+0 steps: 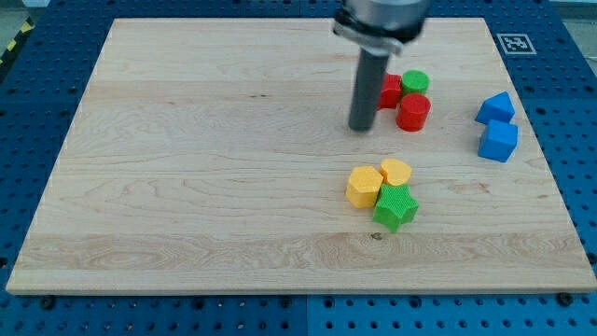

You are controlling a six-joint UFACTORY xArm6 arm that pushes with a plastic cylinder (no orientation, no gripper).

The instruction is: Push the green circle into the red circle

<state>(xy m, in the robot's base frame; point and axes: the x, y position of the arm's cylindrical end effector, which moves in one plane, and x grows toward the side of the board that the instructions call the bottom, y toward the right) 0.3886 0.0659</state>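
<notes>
The wooden board (187, 187) fills most of the frame, its left half bare and all blocks gathered in the right half. The rod is seen coming down from the top centre, and my tip (361, 128) is placed in the upper right of centre, just left of a red block (389, 91) that it partly hides. No fingers are fitted, so nothing is grasped; only pushing is possible.

The green circle (415, 82) is found in the upper right, touching or nearly touching the red circle (412, 112) just below it. The task is judged all but done. If a last nudge is wanted, the tip would have to be brought round above the green circle and driven downward in the frame.

Room is tight there: the board's top edge is near. Two blue blocks (497, 126) lie further right, near the right edge. Lower centre, two yellow blocks (378, 181) and a green star (395, 206) are clustered, well apart from the work.
</notes>
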